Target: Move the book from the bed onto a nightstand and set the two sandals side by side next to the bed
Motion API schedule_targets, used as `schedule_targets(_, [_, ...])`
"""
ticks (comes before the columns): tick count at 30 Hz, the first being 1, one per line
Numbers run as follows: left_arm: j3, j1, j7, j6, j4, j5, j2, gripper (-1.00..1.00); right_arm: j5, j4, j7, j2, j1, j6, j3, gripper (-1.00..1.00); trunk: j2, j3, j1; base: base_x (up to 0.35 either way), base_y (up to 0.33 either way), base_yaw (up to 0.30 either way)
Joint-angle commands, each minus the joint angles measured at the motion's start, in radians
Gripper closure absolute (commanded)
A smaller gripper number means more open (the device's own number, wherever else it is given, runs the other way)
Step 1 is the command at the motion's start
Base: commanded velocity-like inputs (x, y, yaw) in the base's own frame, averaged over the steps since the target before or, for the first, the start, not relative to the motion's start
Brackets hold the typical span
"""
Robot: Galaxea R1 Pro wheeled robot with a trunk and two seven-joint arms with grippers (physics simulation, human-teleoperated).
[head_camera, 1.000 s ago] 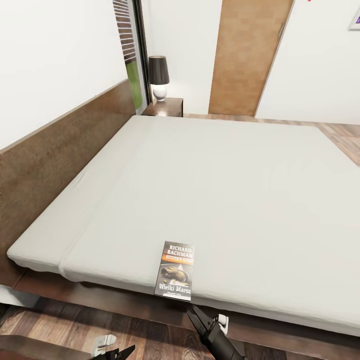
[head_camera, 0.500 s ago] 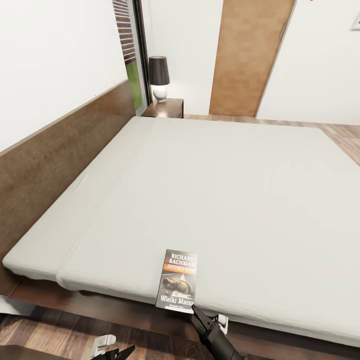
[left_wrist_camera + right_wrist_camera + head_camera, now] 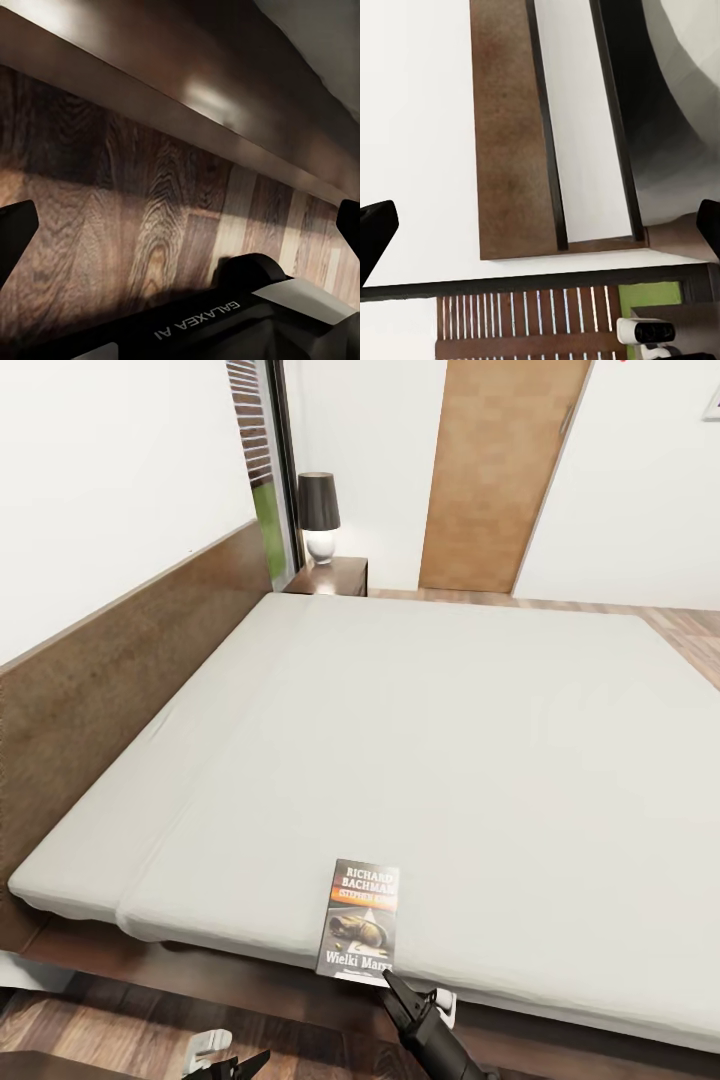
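The book (image 3: pixel 360 918) lies flat at the near edge of the bed (image 3: pixel 420 740), its dark cover up with "RICHARD BACHMAN" in white. My right gripper (image 3: pixel 402 998) hovers just below and in front of the book's near end, over the bed's dark frame, not touching it. In the right wrist view the right gripper (image 3: pixel 540 232) is open, its fingertips (image 3: pixel 375 229) spread wide with the headboard (image 3: pixel 510 127) between them. My left gripper (image 3: pixel 243 1064) hangs low over the floor; its wrist view shows it (image 3: pixel 180 232) open and empty. A nightstand (image 3: pixel 335 574) stands past the bed's far corner. The sandals are out of view.
A black-shaded lamp (image 3: pixel 318 512) sits on the nightstand. Beside it are a window (image 3: pixel 262 470) and a tan door (image 3: pixel 495 470). The brown headboard (image 3: pixel 120 660) runs along the left wall. The wood floor (image 3: pixel 135 225) lies under my arms, bounded by the bed frame (image 3: pixel 187 97).
The whole view has shifted slightly, so the camera moved a little. The book still lies at the mattress edge and both grippers hold about the same places.
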Motion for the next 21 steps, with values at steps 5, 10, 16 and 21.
schedule_targets(5, [-0.008, -0.001, -0.001, -0.009, 0.001, 0.005, 0.000, -1.00, -0.009, 0.000, 0.003, 0.000, 0.000, 0.011, 0.006, -1.00, 0.000, -0.001, 0.000, 0.000, 0.002, 0.000])
schedule_targets(10, [-0.008, -0.001, -0.001, -0.009, 0.001, 0.005, 0.000, -1.00, -0.009, 0.000, 0.003, -0.001, 0.000, 0.011, 0.005, -1.00, 0.000, -0.001, 0.000, 0.000, 0.000, 0.000])
schedule_targets(16, [-0.008, -0.001, -0.001, -0.009, 0.001, 0.005, 0.000, -1.00, -0.009, 0.000, 0.003, -0.001, 0.000, 0.011, 0.004, -1.00, 0.000, -0.001, 0.000, 0.000, 0.000, 0.000])
schedule_targets(21, [-0.008, -0.001, -0.001, -0.008, 0.001, 0.005, 0.000, -1.00, -0.010, -0.001, 0.004, -0.001, 0.000, 0.012, 0.001, -1.00, 0.000, -0.001, 0.000, 0.000, 0.000, 0.000])
